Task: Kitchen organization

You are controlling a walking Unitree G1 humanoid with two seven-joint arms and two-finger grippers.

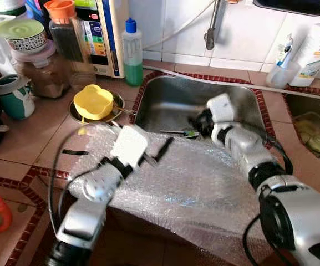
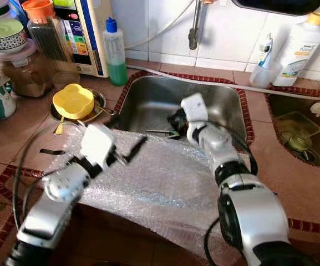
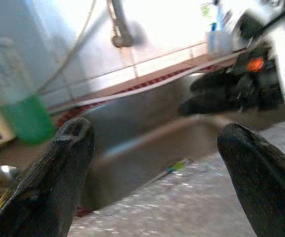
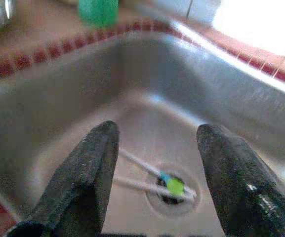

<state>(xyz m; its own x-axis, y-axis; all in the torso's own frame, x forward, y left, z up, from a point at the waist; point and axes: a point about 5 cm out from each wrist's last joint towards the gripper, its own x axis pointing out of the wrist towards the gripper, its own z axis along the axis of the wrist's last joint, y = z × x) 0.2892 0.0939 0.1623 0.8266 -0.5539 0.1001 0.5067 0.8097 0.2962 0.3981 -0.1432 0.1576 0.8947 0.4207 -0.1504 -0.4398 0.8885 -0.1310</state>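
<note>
Right gripper (image 4: 154,168), jaws apart, is inside the sink (image 1: 165,100), poised over the toothbrush (image 4: 152,180) lying across the sink's drain, likely to retrieve it. Left gripper (image 1: 162,149), jaws apart, hovers over bubble wrap (image 1: 187,194) at sink's front edge.

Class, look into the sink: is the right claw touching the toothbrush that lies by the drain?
Apart. In the right wrist view the right claw is open, and bare sink floor shows between its black fingertips and the toothbrush below.
</note>
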